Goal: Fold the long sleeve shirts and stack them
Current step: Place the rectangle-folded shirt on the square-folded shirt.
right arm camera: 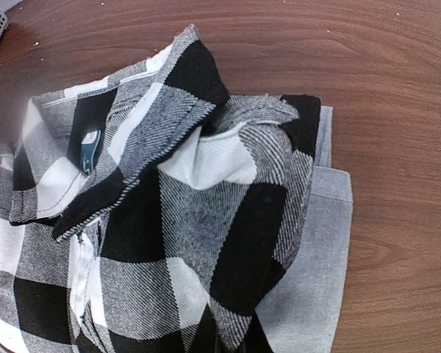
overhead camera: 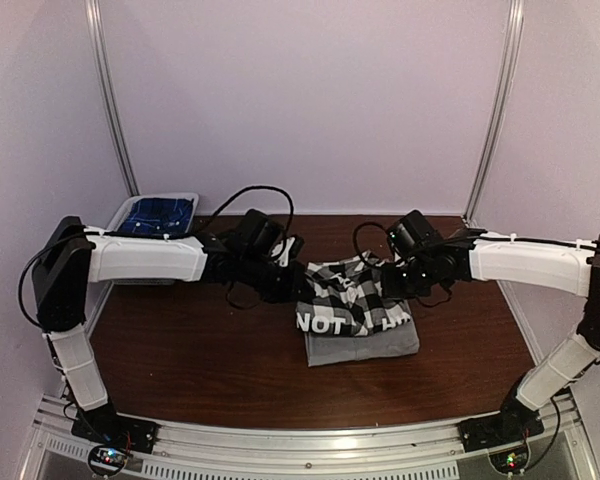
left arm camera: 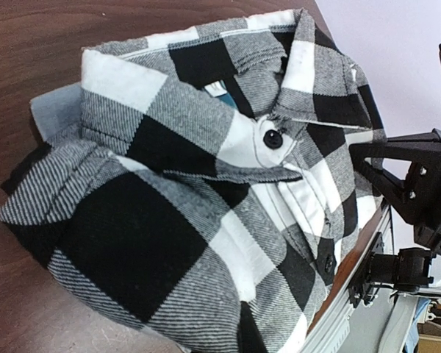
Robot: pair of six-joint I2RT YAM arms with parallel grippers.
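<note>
Dark brown wood spreads under me, a table (overhead camera: 180,350) closed in by pale walls (overhead camera: 310,100). Both my arms reach inward over its middle, where the two long sleeve shirts are in one pile. The grey shirt (overhead camera: 365,347) lies flat on the wood at the bottom, and its near edge and right side show from under the checked flannel shirt (overhead camera: 345,300), which my right gripper holds up over it. White lettering (overhead camera: 320,322) runs along the black band at the flannel's near edge.

My left gripper (overhead camera: 280,280) is at the pile's left side and my right gripper (overhead camera: 392,283) is at its right rear corner. From above both are dark shapes, and neither wrist camera shows my own fingers plainly, but both touch the cloth and the right one is clenched on it. I cannot tell whether the left one is released or clenched.

My left wrist view looks down on the flannel's collar, with a black button (left arm camera: 273,138) on the placket and a sliver of grey cloth at the edge. My right wrist view shows a rumpled fold of flannel raised above the grey cloth.

At the back left corner stands a white basket (overhead camera: 120,215) holding something blue.
</note>
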